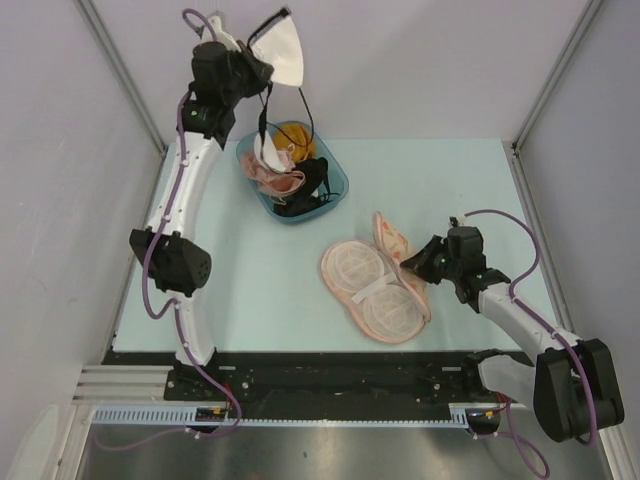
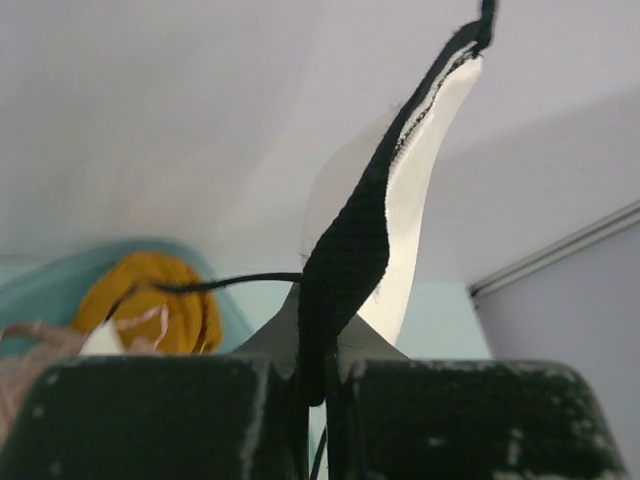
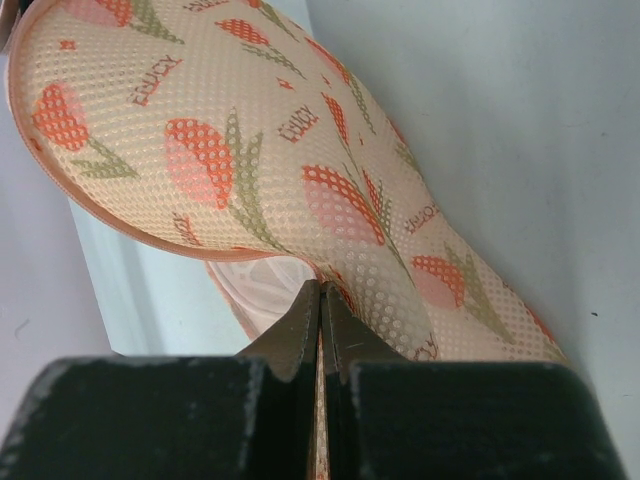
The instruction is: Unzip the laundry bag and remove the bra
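Note:
The laundry bag (image 1: 375, 290) lies open on the table's right half, its peach patterned lid flap (image 1: 390, 237) held upright. My right gripper (image 1: 418, 262) is shut on that flap's edge; the right wrist view shows the tulip-printed mesh (image 3: 250, 150) rising from the closed fingertips. My left gripper (image 1: 255, 68) is raised at the far left, shut on the black-edged band of the white bra (image 1: 280, 50). The bra's cup (image 2: 415, 200) stands above the jaws in the left wrist view, and its black straps (image 1: 305, 115) hang toward the tub.
A teal plastic tub (image 1: 338, 186) stands at the back centre, holding a mustard-yellow garment (image 1: 297, 137), a pink bra (image 1: 272, 178) and dark items. Grey walls enclose the table on the left, back and right.

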Controlling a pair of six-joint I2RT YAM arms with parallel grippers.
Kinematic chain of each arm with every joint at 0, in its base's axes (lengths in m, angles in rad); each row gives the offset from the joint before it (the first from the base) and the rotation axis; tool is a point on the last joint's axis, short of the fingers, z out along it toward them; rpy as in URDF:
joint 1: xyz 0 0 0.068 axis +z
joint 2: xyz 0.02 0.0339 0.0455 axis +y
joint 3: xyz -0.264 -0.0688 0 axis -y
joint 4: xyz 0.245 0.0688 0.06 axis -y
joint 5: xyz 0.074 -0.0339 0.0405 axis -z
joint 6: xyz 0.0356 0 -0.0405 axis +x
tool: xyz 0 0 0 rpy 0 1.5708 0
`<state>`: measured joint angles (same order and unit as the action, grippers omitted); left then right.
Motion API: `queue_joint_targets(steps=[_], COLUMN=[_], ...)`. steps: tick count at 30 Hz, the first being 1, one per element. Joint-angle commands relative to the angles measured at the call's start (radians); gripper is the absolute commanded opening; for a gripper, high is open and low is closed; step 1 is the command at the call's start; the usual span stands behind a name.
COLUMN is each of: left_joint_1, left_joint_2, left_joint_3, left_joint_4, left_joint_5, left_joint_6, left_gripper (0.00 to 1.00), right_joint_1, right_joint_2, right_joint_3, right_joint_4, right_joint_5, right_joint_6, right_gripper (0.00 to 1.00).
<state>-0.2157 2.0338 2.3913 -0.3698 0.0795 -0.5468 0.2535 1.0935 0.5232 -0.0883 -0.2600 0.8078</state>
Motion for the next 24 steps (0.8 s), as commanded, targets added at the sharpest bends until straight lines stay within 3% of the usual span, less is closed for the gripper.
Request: queue_joint_targets(steps=[1,2,5,7,13,22,24], left_joint_1=[-0.014,-0.013,-0.014,-0.014,-0.016,-0.019,-0.020], left_joint_2=[-0.088,-0.110,-0.153,-0.136,-0.063,0.163,0.215], left_joint_3=[-0.267,-0.428,-0.630,-0.662,-0.692,-0.487,-0.408], left_joint_4=[0.038,0.105,0.190,0.164,0.166,0.093,0.017], left_joint_5=[-0.046,-0.032,-0.017,-0.021,0.002,0.059,0.048], left_joint_6=[0.060,0.059,0.041,0.033,-0.001,-0.047,-0.044], left_gripper=[0.00,0.01,0.00,0.00,0.00,0.00,0.31], right_joint_1=[0.007,0.007,0.007,0.010,0.013,0.004,0.003], right_joint_2=[0.002,-0.003,-0.003,-0.004,-0.038,-0.080,-0.078], right_joint_3=[-0.003,-0.008,-0.008,-0.014,-0.037,-0.037,-0.037], right_joint_4=[0.029,0.032,0.025,0.024,0.036,-0.005,-0.001], right_joint_5=[0.013,0.016,0.013,0.015,0.008,0.019,0.021], right_joint_6=[-0.012,-0.013,-0.019,-0.019,-0.001,-0.001,-0.001], right_gripper=[0.00,0.00,0.00,0.00,0.00,0.00,0.00])
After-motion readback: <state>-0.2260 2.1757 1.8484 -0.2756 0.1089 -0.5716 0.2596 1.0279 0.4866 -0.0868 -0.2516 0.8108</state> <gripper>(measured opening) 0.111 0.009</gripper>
